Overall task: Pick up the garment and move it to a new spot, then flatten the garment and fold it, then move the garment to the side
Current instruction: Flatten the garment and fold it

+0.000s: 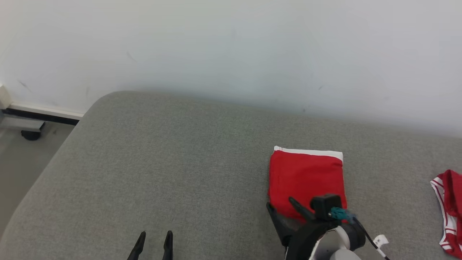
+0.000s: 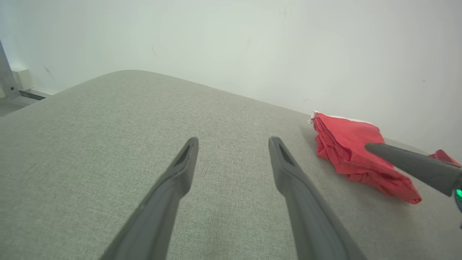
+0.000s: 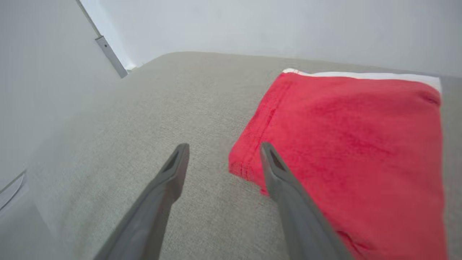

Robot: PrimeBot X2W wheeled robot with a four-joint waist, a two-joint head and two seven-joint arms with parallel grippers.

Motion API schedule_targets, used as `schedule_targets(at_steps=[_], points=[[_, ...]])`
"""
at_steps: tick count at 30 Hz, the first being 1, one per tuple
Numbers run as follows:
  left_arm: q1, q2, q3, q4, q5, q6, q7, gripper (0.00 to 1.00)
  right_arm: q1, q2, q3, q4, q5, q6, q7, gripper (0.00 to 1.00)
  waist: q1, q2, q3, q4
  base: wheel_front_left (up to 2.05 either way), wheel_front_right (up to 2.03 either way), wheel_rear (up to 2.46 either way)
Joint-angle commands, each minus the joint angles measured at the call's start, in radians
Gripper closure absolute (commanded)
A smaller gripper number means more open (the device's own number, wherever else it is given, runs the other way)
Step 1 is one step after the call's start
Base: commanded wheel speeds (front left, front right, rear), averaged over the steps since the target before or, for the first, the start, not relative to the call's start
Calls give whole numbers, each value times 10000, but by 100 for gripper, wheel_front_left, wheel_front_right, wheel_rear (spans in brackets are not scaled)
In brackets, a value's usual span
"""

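A red garment with a white band along its far edge lies folded into a neat rectangle on the grey fabric surface. My right gripper is open at the garment's near left corner. In the right wrist view, the right gripper has one finger over the corner of the garment and the other over bare grey fabric. My left gripper is open and holds nothing, low over the surface well to the left. In the left wrist view, the left gripper has the garment off to its right.
A second red garment with white stripes lies crumpled at the surface's right edge. A white wall runs close behind. The surface rounds off at the far left, with floor and a dark baseboard beyond.
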State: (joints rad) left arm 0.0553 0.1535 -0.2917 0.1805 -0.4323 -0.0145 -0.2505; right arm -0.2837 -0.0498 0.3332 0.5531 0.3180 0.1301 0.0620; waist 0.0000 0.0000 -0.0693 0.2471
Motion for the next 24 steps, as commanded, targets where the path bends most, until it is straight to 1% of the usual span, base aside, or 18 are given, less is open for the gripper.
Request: schedule_targets(at_steps=[1,2,7,11,14,18,21,24], points=[[189,109,102,30,90,142,-84,0,466,-14,-420,-456,-42,5,-365,0,0,0,-226,-397,0,0,0],[189,109,102,30,90,142,-84,0,466,-14,-420,-456,-42,5,-365,0,0,0,-226,-397,0,0,0],[343,249,571,82,356,390,-144,0,1553,-5,-1897,-1625,-492,5,-1074,0,0,0,-476,-999,0,0,0],[553,242,1125,-267,617,321,-146,0,2285,-8,-2817,-2597,-499,5,-1405,0,0,0,-591,-1505,0,0,0],[654,172,1638,-626,938,146,-149,0,2701,-10,-3553,-3178,-737,5,-1386,0,0,0,-639,-1827,0,0,0],[947,-46,2292,-907,1221,-136,-150,0,3035,0,-4162,-3704,-1061,5,-1168,0,0,0,-681,-2207,0,0,0],[1112,-100,2560,-805,1414,-446,-151,0,3291,-4,-4458,-3827,-1052,5,-1024,0,0,0,-702,-2436,0,0,0],[1219,-14,2731,-558,1539,-699,-151,0,3502,-2,-4600,-3696,-1012,5,-714,0,0,0,-733,-2597,0,0,0]])
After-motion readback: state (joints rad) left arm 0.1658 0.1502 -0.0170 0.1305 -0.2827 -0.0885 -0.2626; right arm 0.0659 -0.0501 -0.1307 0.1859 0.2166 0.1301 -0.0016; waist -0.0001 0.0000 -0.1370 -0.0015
